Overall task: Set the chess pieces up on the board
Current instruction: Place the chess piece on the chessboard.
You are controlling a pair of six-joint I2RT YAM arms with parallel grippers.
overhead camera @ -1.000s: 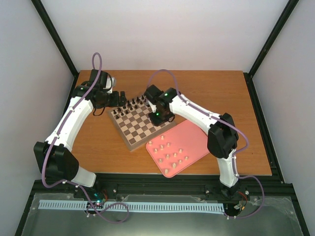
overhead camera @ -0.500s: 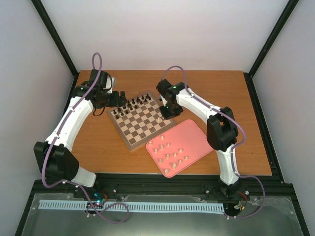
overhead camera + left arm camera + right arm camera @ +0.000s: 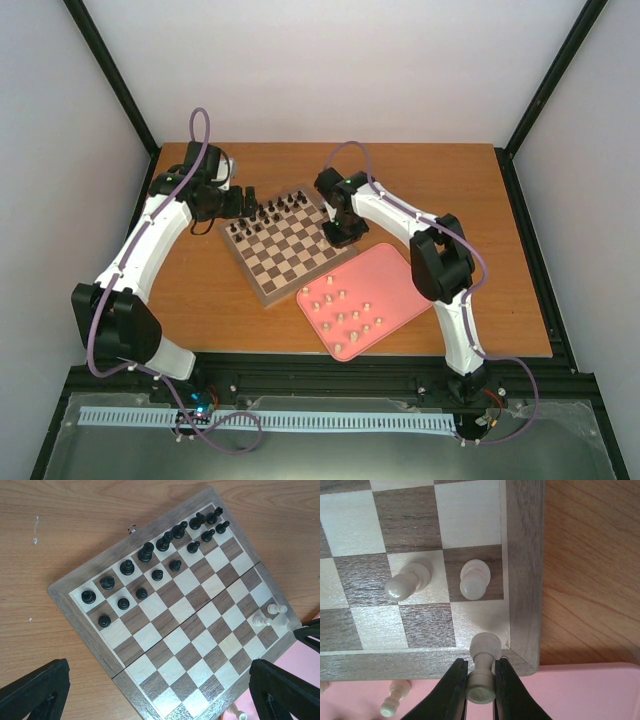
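Sixteen black chess pieces [image 3: 145, 552] fill the two far rows of the square wooden chessboard with dark-brown and cream squares [image 3: 285, 250]. They are countable only in the left wrist view, where the left end effector [image 3: 157, 690] hangs above it, fingers spread wide. Only the right wrist view shows the right end effector [image 3: 480, 682] clamped on a pale cream rook [image 3: 484, 648] at the board's right corner square, with two cream pieces [image 3: 474, 580] just beside it. Nearer and right, the pink rounded-corner tray [image 3: 395, 275] on the brown wooden surface [image 3: 440, 190] holds loose pale cream chess pieces [image 3: 342, 317].
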